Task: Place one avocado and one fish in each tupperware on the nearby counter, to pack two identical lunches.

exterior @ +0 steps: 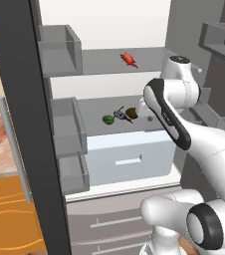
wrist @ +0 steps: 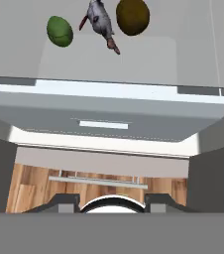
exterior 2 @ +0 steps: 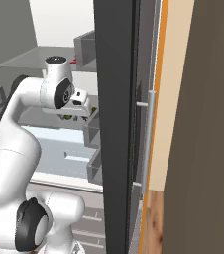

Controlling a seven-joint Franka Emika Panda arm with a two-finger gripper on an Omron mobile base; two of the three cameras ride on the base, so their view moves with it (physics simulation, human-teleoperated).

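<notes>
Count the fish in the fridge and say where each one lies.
2. The red-orange fish lies on the upper shelf; the dark grey fish lies on the shelf below, between the two avocados. Others may be hidden.

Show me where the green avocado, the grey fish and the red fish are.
green avocado (wrist: 60,31), hand view, middle of the fruit.
grey fish (wrist: 100,22), hand view, its body.
red fish (exterior: 129,59), left base view, its body.

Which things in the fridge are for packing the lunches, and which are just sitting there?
For the lunches:
- green avocado
- brown avocado
- grey fish
- red fish

Just there:
- fridge drawer
- door bins
</notes>
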